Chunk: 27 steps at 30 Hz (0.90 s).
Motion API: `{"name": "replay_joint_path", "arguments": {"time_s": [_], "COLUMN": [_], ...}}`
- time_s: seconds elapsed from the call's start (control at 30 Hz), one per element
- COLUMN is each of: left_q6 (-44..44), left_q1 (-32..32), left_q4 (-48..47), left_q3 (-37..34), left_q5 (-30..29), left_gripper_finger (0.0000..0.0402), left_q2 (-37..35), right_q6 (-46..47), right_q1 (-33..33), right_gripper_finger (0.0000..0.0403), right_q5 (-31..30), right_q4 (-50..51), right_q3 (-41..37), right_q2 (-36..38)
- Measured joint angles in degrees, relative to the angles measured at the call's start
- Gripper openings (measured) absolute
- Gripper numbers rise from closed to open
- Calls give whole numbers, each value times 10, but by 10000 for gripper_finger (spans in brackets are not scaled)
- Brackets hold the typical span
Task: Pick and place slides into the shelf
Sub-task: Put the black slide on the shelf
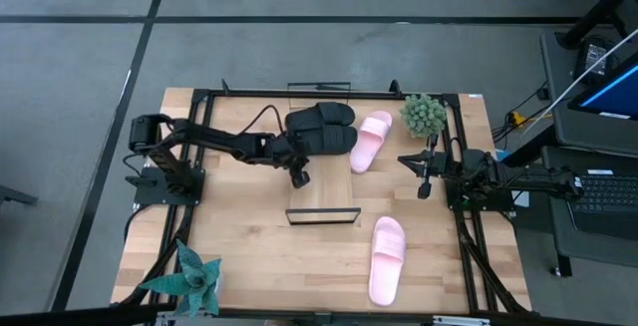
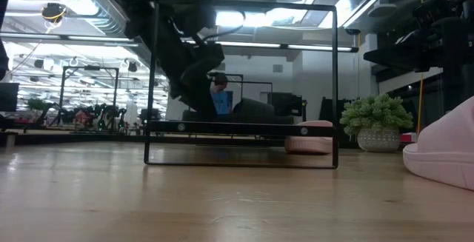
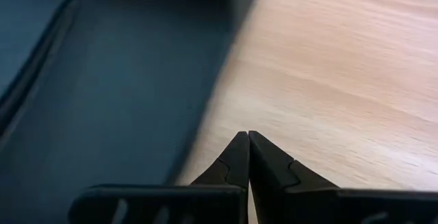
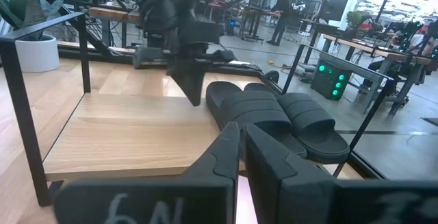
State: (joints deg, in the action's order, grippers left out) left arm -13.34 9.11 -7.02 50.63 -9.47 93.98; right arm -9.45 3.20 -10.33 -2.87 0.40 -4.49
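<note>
Right claw marking: the right claw (image 4: 241,157) carries pale hand-drawn characters on its dark body in the right wrist view. They look like "6N", though the strokes are rough and the reading is not sure.
Second marking: more pale strokes sit at the far edge of the same body. They are cut off and cannot be read.
Left claw: the left claw (image 3: 248,157) shows a few pale strokes on its body in the left wrist view. No letter or number can be made out.
Screen: the blue-lit screen (image 1: 616,95) beside the surface is too small to read.
Elsewhere: no legible text, brand or sign.
</note>
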Motion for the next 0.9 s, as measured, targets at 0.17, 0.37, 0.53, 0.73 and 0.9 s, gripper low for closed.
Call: {"name": "replay_joint_path", "arguments": {"time_s": [0.17,0.37,0.53,0.73,0.9], "left_q6": [4,4,4,4,7], "left_q1": [18,32,32,29,11], "left_q4": [1,-6,-7,-8,-8], "left_q3": [0,0,0,0,0], "left_q5": [-10,-32,-37,-35,-32], "left_gripper_finger": [0,0,0,0,0], "left_q2": [2,2,2,2,2], "right_q6": [0,0,0,0,0], "right_q1": [0,0,0,0,0], "right_gripper_finger": [26,26,26,26,26], "right_q5": [0,0,0,0,0], "right_q4": [0,0,0,0,0], "right_q3": [0,0,0,0,0], "right_q2": [0,0,0,0,0]}}
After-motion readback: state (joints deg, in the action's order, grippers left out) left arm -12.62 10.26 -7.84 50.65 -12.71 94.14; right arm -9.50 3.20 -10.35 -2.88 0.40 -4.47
